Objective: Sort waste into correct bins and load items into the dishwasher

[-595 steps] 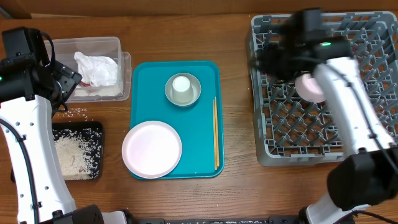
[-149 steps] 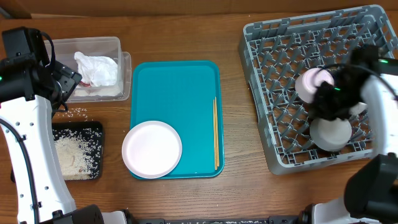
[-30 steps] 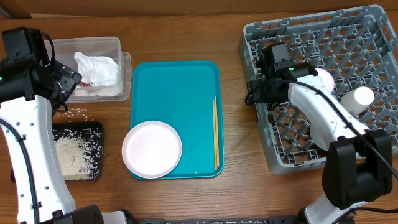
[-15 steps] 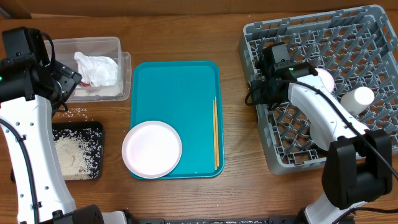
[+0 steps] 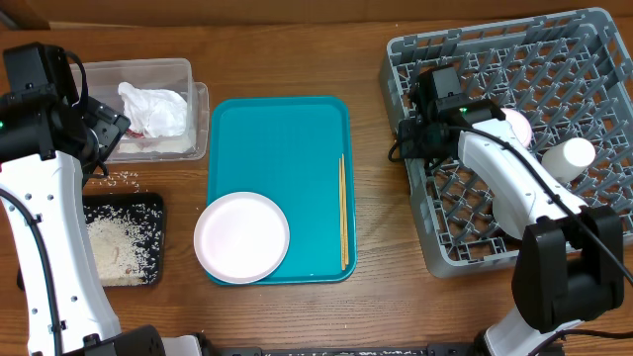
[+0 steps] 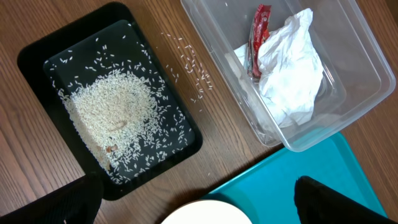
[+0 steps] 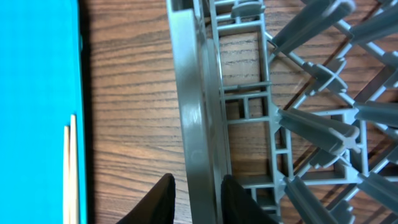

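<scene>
The dishwasher (image 5: 514, 59) is a grey pegged rack at the right, holding a white cup (image 5: 572, 156) and a pale dish (image 5: 514, 125). My right gripper (image 5: 407, 138) is at its left wall. In the right wrist view the right gripper (image 7: 199, 199) has one finger on each side of the grey wall (image 7: 193, 112), closed in on it. A white plate (image 5: 241, 237) and chopsticks (image 5: 343, 212) lie on the teal tray (image 5: 287, 129). The napkin (image 6: 289, 68) and red wrapper (image 6: 258, 37) are in the clear tub (image 6: 348, 37). Rice (image 6: 112, 118) fills the black tray (image 6: 37, 56). My left gripper (image 6: 196, 199) hangs open near the black tray and the tub.
Loose rice grains (image 6: 189, 62) lie on the wooden table between the black tray and the tub. The teal tray's right edge (image 7: 79, 93) and the chopsticks (image 7: 69, 168) run close to the left of the rack wall.
The right gripper's jaws have closed in on the rack's left wall. The rack has turned a little; the plate, the chopsticks and the left arm have not moved.
</scene>
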